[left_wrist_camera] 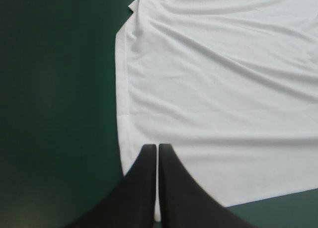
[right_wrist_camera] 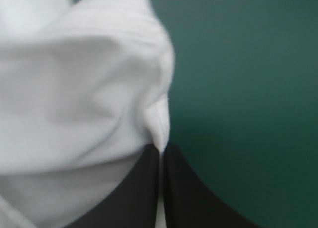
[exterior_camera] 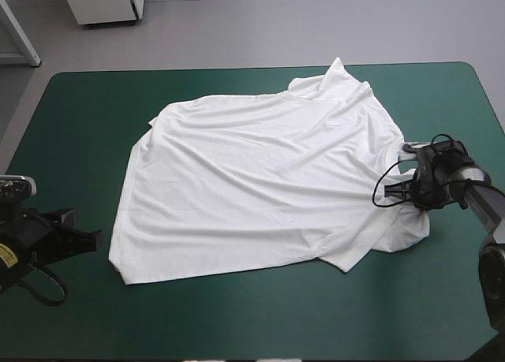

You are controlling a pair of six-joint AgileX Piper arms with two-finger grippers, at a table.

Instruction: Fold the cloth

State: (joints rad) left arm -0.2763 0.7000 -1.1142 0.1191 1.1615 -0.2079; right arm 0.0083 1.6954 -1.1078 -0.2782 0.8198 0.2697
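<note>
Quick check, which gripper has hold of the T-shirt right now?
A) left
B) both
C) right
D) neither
C: the right gripper is shut on the T-shirt, with cloth bunched up at its tips. The left gripper is shut over the bare teal-green cover, beside the shirt's left edge and apart from it.
</note>
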